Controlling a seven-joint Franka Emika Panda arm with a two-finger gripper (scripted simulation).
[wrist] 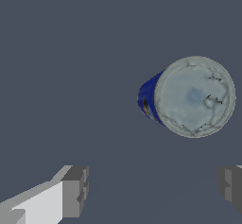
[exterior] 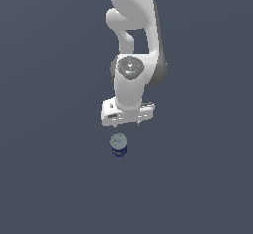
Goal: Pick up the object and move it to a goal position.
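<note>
The object (exterior: 118, 145) is a small can with a blue label and a silver-grey round lid, standing upright on the dark floor. The wrist view looks down on the object (wrist: 189, 97), showing its lid and a strip of blue label with an orange mark. My gripper (exterior: 127, 124) hangs above and slightly behind the can, apart from it. In the wrist view my gripper (wrist: 153, 190) is open, its grey fingertips (wrist: 75, 190) spread wide with nothing between them. The can lies outside the gap between the fingers.
A plain dark grey floor (exterior: 49, 178) surrounds the can on all sides. The white arm (exterior: 132, 40) rises above the gripper. No other objects show.
</note>
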